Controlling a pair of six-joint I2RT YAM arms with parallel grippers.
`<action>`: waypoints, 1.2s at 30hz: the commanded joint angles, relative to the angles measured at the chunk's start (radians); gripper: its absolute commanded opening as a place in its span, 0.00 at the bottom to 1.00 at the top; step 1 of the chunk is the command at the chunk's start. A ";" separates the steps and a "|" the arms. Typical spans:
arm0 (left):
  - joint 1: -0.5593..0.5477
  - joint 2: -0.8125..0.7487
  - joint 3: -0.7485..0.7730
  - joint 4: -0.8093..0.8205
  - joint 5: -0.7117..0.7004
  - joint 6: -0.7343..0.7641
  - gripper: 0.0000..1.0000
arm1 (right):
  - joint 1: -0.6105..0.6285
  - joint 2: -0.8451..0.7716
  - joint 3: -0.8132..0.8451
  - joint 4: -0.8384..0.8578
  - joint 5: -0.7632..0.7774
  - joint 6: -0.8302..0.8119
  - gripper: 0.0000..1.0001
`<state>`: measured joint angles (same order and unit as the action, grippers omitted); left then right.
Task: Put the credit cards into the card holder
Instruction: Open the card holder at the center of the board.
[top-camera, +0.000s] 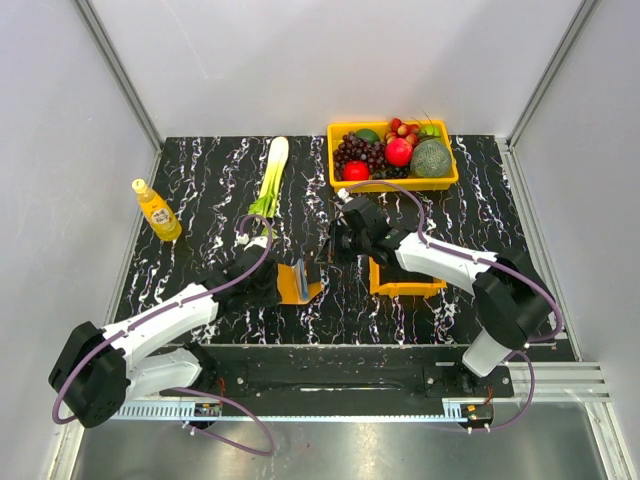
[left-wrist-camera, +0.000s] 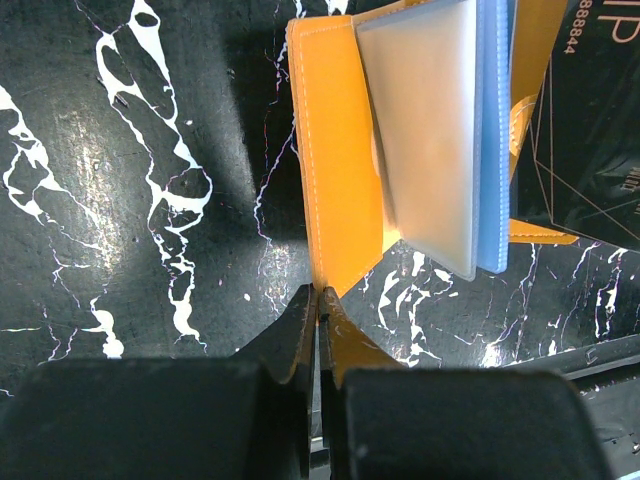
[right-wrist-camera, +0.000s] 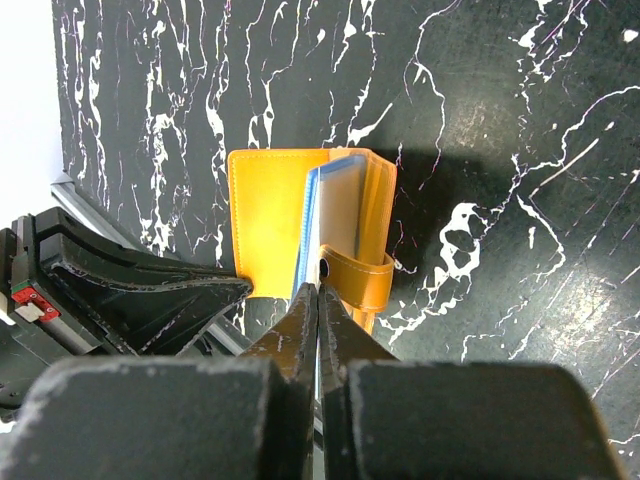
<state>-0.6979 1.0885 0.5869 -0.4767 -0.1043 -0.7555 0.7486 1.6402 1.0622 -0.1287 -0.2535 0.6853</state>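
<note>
You have the holder (top-camera: 297, 282) near the table's (top-camera: 200, 180) near edge, clear sleeves in it and the tray (top-camera: 405, 289) near on its right. The basket (top-camera: 390, 183) sits at the far edge, the leek (top-camera: 272, 175) left of it, the bottle (top-camera: 157, 212) by the left edge.

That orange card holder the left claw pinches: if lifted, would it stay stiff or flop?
Probably floppy: the card holder is a thin stitched cover, and the left gripper pinches only one edge, so the rest may sag. Likely light, being so thin. The pale sleeves are part of it and shouldn't slide out if tilted.
</note>
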 joint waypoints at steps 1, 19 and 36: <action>0.003 -0.019 0.036 0.013 0.014 0.015 0.00 | 0.015 -0.002 0.044 0.034 -0.013 -0.001 0.00; 0.005 -0.022 0.042 0.013 0.018 0.018 0.00 | 0.014 -0.007 0.018 0.179 -0.089 0.051 0.00; 0.003 -0.052 0.057 0.018 0.021 0.033 0.00 | 0.038 0.101 0.074 0.061 -0.008 -0.016 0.00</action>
<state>-0.6979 1.0710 0.5907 -0.4778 -0.1005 -0.7471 0.7647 1.7290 1.0782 -0.0242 -0.3145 0.7071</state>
